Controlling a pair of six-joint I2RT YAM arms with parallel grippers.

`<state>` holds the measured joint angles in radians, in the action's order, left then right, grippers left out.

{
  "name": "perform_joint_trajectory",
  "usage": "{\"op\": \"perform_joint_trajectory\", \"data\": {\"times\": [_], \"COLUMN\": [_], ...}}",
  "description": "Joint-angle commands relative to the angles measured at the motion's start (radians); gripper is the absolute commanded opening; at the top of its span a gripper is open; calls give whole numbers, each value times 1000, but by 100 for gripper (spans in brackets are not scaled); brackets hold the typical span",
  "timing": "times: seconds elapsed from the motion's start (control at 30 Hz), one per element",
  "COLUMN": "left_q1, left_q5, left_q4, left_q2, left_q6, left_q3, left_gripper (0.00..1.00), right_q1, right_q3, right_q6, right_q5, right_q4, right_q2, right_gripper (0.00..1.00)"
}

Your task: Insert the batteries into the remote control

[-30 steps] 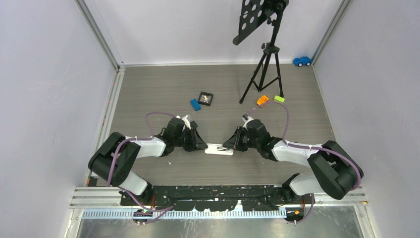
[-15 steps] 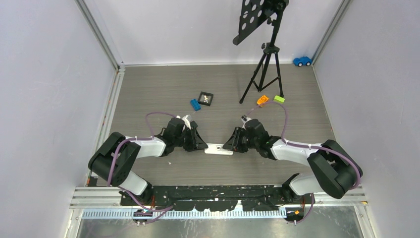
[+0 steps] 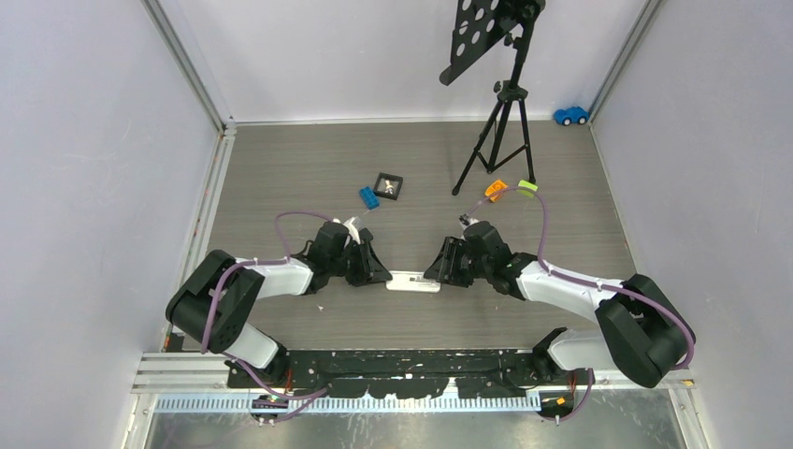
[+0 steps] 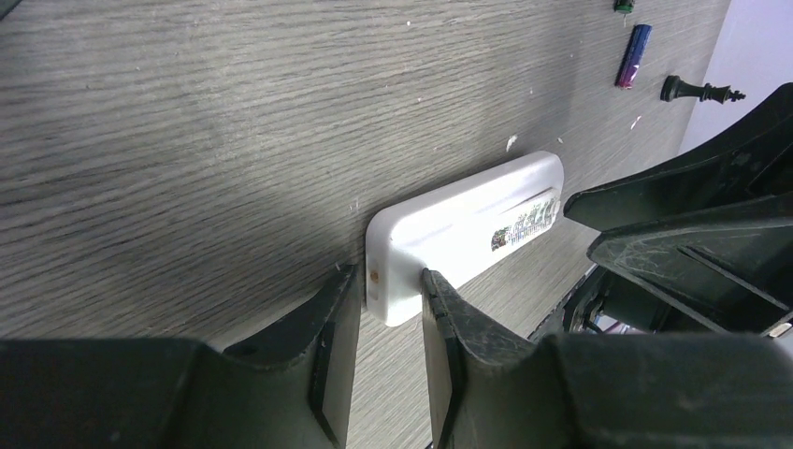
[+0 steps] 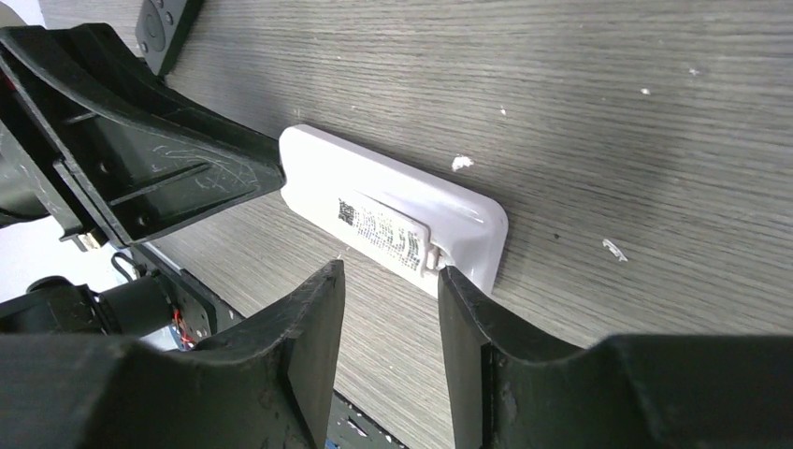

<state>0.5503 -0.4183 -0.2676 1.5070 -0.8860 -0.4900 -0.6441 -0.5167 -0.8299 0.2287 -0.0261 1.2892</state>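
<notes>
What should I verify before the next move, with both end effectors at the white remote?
1. Left end effector clamps the remote at its end: ok.
2. Right end effector clear of the remote: not ok; jaws apart, but one finger seems to touch its corner.
3. Battery compartment open: cannot tell; the upturned face shows a printed label.
4. Battery ready to pick: ok; a purple-blue battery lies on the table beyond the remote.
5. Remote resting on the table: ok.

The remote [image 3: 413, 282] lies between left claw [image 3: 385, 276] and right claw [image 3: 438, 277].
</notes>
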Motion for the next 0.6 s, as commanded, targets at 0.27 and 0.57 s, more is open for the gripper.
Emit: {"op": "perform_joint_trajectory", "data": {"times": [0.27,0.57], "left_q1": [3,3], "left_q5": [13,11], "left_q4": [27,21], "left_q2": [-19,-11], "left_q6": [15,15], "left_q3": [-26,-28], "left_gripper": [32,32], "right_q1": [-3,-4], "right_q3": [-35,-41], "right_q6": [31,24], "right_q5": [-2,3], "right_q4": [-5,-58], "right_q2": [-8,79], "right_gripper": [23,15]}}
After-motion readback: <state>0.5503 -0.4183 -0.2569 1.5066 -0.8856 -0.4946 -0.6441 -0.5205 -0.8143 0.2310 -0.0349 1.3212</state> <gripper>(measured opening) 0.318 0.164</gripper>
